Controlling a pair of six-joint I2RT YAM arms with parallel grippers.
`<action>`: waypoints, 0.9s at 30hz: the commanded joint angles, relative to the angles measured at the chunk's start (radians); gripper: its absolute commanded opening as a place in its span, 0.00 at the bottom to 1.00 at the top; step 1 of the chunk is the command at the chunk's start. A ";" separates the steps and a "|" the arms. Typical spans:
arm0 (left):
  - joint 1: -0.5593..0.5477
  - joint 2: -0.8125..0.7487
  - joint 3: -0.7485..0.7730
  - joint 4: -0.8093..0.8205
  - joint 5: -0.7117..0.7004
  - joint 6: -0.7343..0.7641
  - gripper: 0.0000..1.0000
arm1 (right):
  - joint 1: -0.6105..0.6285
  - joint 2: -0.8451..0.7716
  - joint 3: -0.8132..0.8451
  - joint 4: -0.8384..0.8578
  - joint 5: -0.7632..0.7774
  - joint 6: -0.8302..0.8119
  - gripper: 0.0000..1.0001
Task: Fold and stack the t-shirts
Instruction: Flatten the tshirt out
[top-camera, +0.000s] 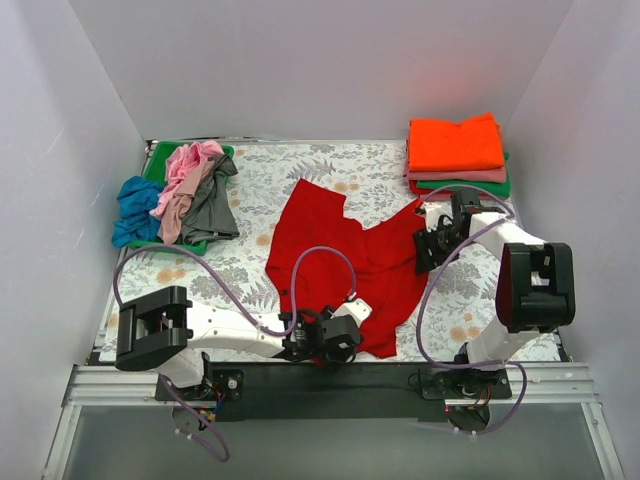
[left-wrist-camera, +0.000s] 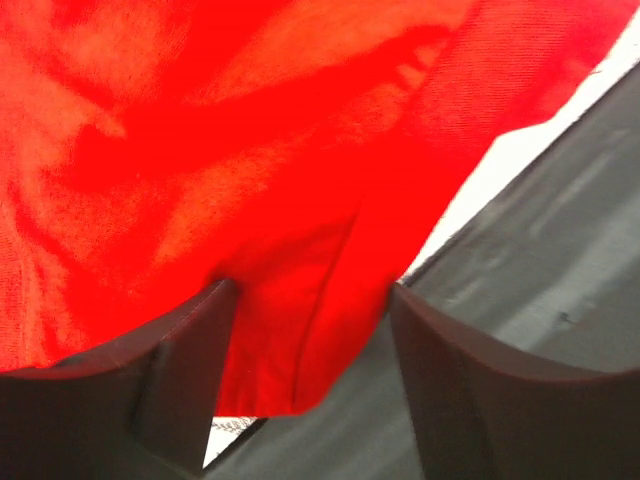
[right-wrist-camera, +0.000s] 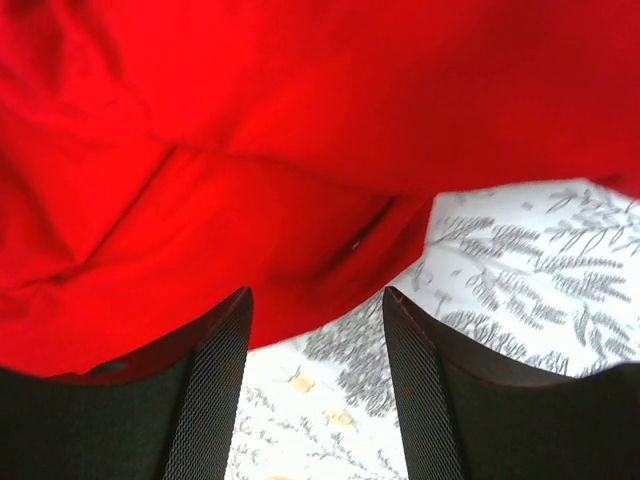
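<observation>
A large red t-shirt (top-camera: 340, 255) lies spread and rumpled in the middle of the floral tablecloth (top-camera: 260, 180). My left gripper (top-camera: 335, 340) sits low at the shirt's near hem by the table's front edge. In the left wrist view its jaws (left-wrist-camera: 310, 290) stand apart, with a corner of the red cloth (left-wrist-camera: 250, 150) hanging between them, unpinched. My right gripper (top-camera: 432, 245) is at the shirt's right edge. In the right wrist view it (right-wrist-camera: 316, 292) is open, the red hem (right-wrist-camera: 300, 120) just ahead of its tips and tablecloth (right-wrist-camera: 520, 260) beneath.
A folded stack topped by an orange t-shirt (top-camera: 455, 145) sits at the back right, just behind the right arm. At the back left, pink (top-camera: 185, 170), grey (top-camera: 210, 205) and blue (top-camera: 133, 210) shirts are heaped on a green tray (top-camera: 160, 160). The black front rail (left-wrist-camera: 540, 260) runs beside the left gripper.
</observation>
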 joint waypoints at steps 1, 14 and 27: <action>-0.007 0.020 0.021 -0.011 -0.062 0.009 0.57 | -0.003 0.065 0.062 0.044 0.025 0.045 0.60; 0.007 -0.173 -0.039 -0.086 -0.180 -0.048 0.00 | 0.002 -0.074 0.137 -0.021 -0.045 -0.029 0.01; 0.630 -0.458 0.500 0.053 -0.097 0.420 0.00 | 0.009 0.020 1.020 -0.150 -0.346 0.003 0.01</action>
